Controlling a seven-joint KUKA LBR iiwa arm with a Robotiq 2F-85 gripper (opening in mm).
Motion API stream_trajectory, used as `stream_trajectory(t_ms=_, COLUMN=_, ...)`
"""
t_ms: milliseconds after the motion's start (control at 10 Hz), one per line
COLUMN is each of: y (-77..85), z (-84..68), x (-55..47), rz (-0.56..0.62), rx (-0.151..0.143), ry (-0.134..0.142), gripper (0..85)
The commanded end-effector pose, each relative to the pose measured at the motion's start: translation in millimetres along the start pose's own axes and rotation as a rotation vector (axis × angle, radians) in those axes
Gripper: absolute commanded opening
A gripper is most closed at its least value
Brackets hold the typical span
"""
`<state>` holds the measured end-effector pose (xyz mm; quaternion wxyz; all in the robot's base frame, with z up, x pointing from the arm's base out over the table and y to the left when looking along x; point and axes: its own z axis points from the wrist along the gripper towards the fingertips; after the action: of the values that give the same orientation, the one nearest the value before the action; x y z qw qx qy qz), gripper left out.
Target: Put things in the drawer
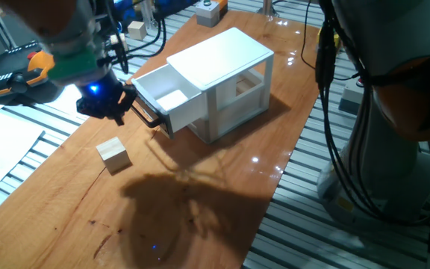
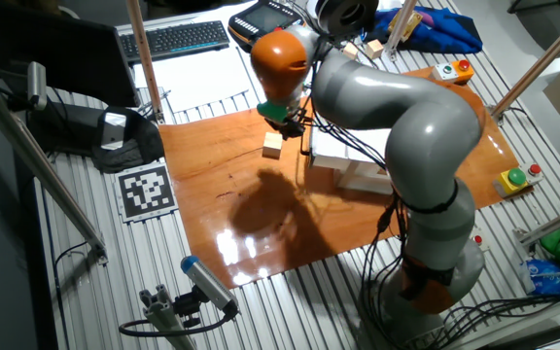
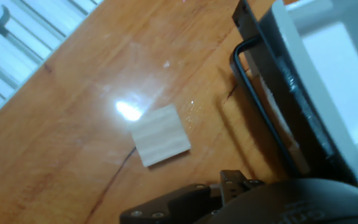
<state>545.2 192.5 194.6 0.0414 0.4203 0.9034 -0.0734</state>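
One cube: a small pale wooden cube (image 1: 114, 155) is lying flat on the orange-brown table (image 1: 222, 187), well short of the drawer and to the near left of the cabinet; nothing is touching it.
Cube, hand view: it is showing as a pale square (image 3: 160, 134) beside a glare spot, apart from the handle.
Drawer: the upper white drawer (image 1: 166, 97) is standing pulled out of the white cabinet (image 1: 226, 78), its interior facing up, presumably so things can be dropped in from above.
Handle: the black bar handle (image 1: 149, 113) is sitting on the drawer front, at the gripper's side.
Gripper: the gripper (image 1: 125, 104) is hovering just beside the handle, above the table and a little beyond the cube; it is holding nothing visible.
Pincer state: the fingers are together; they are dark.
Arm: the grey arm is reaching over the cabinet from the far right in the other fixed view, casting a broad shadow on the near table.
Task standing: the drawer is looking ready and the cube is not yet inside; picking it up appears to be the next step.
Risk: the handle is projecting close by, so a low approach may be brushing it.
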Motion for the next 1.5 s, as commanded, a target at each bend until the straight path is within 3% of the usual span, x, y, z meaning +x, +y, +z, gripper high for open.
stream_trajectory(t_ms=0, y=3.0, z=3.6, x=0.9, rz=0.027, rx=-0.003, ry=-0.009, gripper=0.0)
stream_trajectory(t_ms=100, y=6.4, z=12.0, x=1.9, rz=0.066, rx=-0.009, ry=-0.035, gripper=0.0)
stream_trajectory(t_ms=200, y=8.5, z=23.1, x=0.8, rz=0.126, rx=-0.044, ry=-0.05, gripper=0.0)
stream_trajectory(t_ms=400, y=12.0, z=35.5, x=-3.0, rz=0.153, rx=-0.052, ry=-0.025, gripper=0.0)
stream_trajectory(t_ms=500, y=13.5, z=38.9, x=-3.6, rz=0.167, rx=-0.056, ry=-0.025, gripper=0.0)
stream_trajectory(t_ms=900, y=13.7, z=39.2, x=-4.8, rz=0.263, rx=-0.058, ry=-0.03, gripper=0.0)
stream_trajectory(t_ms=1200, y=14.6, z=40.4, x=-4.9, rz=0.243, rx=-0.07, ry=-0.036, gripper=0.0)
stream_trajectory(t_ms=1400, y=17.9, z=36.9, x=-4.5, rz=0.132, rx=-0.064, ry=-0.058, gripper=0.0)
